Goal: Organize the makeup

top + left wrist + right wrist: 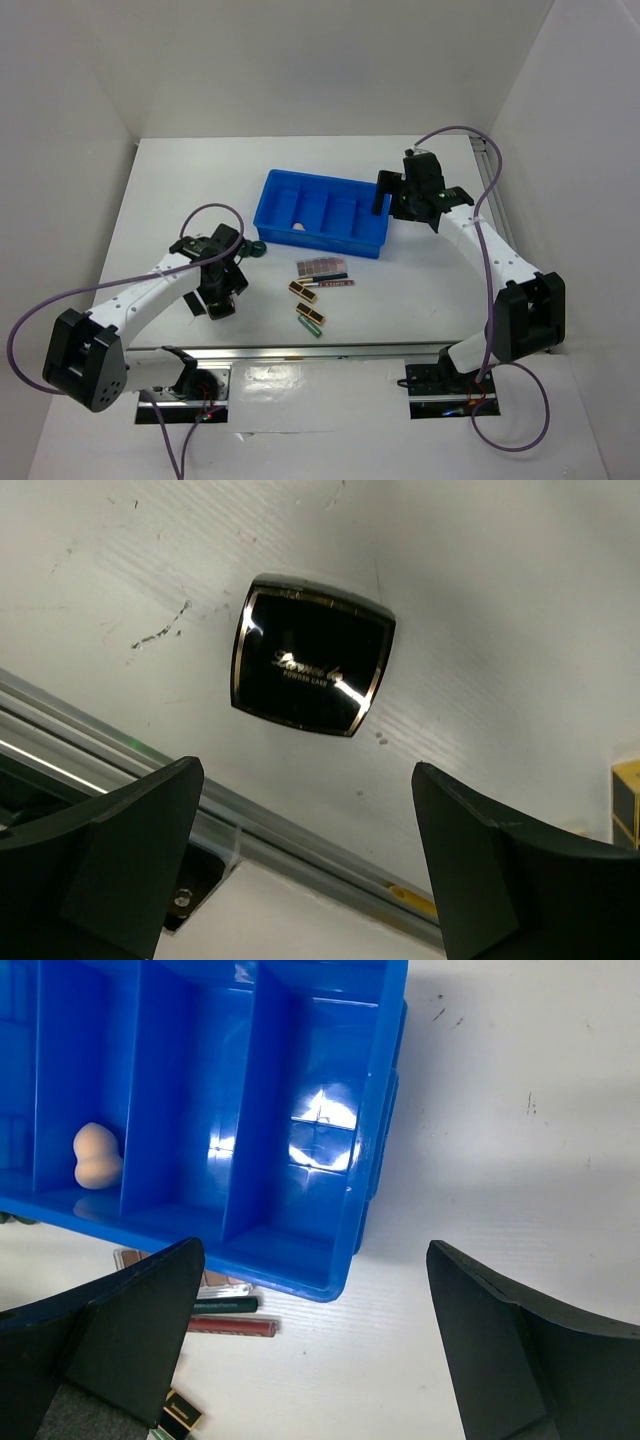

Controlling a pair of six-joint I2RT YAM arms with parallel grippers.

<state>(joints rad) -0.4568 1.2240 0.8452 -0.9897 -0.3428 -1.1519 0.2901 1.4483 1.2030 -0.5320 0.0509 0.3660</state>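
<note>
Fingers first: the left fingers are standing spread wide, gripping nothing, and hovering low above the black square compact. In the wrist view the compact is lying flat on the white bench, framed between the two tips and touching neither. The right fingers are likewise gaping wide and carrying nothing, hanging over the right end of the blue tray.

Inside that tray the peach sponge is resting at the near end of the second compartment from the left. Just in front of the tray, out on the bench, the pinkish flat palette is lying with the thin pencil right beside its near edge. The black-gold cases are sitting a little nearer the arms, one behind the other. Off by the tray's near left corner, the dark green round piece is lying close beside the left arm's wrist.
</note>
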